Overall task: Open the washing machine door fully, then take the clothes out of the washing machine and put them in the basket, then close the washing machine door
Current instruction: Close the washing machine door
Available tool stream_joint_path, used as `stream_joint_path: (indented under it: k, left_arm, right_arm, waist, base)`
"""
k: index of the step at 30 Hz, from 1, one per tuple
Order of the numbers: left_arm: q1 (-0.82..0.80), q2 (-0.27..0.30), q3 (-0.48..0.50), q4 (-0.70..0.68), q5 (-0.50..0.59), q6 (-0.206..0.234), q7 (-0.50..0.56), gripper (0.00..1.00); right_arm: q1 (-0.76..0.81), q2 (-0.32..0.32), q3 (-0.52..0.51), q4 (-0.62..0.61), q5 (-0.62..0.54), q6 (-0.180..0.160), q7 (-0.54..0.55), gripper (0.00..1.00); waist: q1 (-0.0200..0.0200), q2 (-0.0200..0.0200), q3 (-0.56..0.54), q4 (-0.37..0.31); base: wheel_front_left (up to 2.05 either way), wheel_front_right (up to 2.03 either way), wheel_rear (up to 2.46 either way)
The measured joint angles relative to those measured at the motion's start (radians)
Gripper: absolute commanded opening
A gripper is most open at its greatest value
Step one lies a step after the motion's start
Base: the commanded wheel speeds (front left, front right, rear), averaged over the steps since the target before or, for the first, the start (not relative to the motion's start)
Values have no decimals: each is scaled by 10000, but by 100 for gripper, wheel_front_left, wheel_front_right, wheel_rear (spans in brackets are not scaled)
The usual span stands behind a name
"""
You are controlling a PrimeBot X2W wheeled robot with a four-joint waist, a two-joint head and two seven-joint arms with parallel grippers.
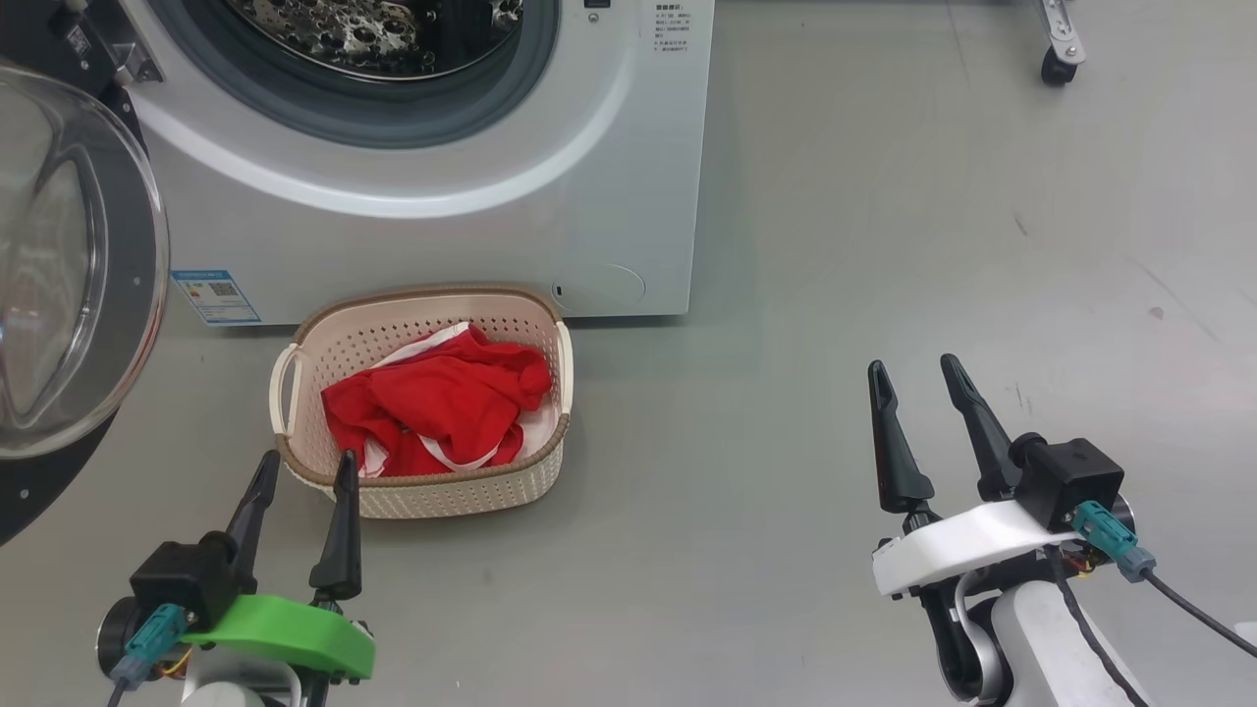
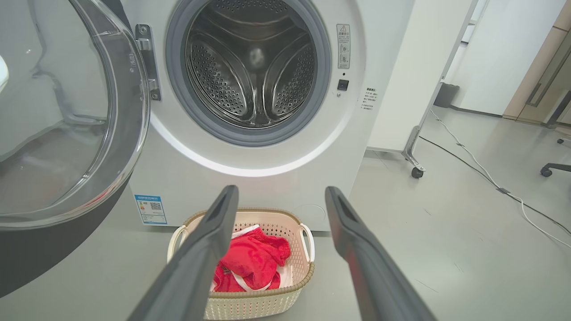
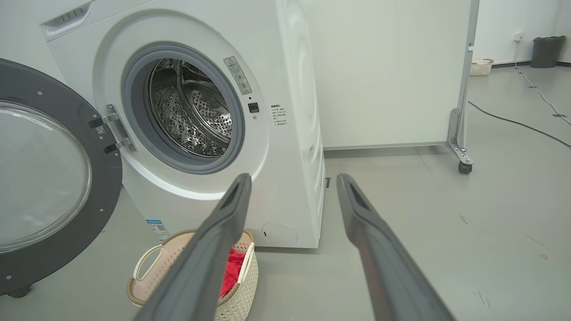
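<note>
The clothes [image 1: 437,398] lie in the basket [image 1: 462,496], which stands on the floor [image 1: 835,245] just in front of the washing machine [image 1: 442,245], below the porthole. The drum [image 2: 254,67] looks empty, so the step in hand is prob. the last one: closing the washing machine door [image 1: 69,265]. The door is swung wide to the robot's left, w/ the hinge [image 2: 147,58] on the left side of the porthole.

The left gripper [image 1: 307,460] has its fingers spread wide w/ nothing between them, and it hovers just beside the near-left corner of the basket. The right gripper [image 1: 913,365] is equally wide and empty, well apart over bare floor.

To do it well, the left arm seems the natural choice, as it is nearer to the door. It should reach the free edge of the black rim, i.e. the side far from the hinge, and push along the door's arc, not straight. Contact is better on the rim than on the glass bowl. The clearance btw. the door's lower edge and the basket cannot be judged, so a slow swing is safer. A firm press at the latch side should finish it.
</note>
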Motion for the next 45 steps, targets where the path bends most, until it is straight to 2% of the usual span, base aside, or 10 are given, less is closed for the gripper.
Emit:
stream_joint_path:
  k: [45]
  left_arm:
    - [-35, 42, -336, 113, 337, 17, -2, 100]
  right_arm:
    - [-122, -4, -219, 44, -6, -2, 0, 100]
  waist:
    - [0, 0, 128, 175]
  base:
    - [-5, 5, 0]
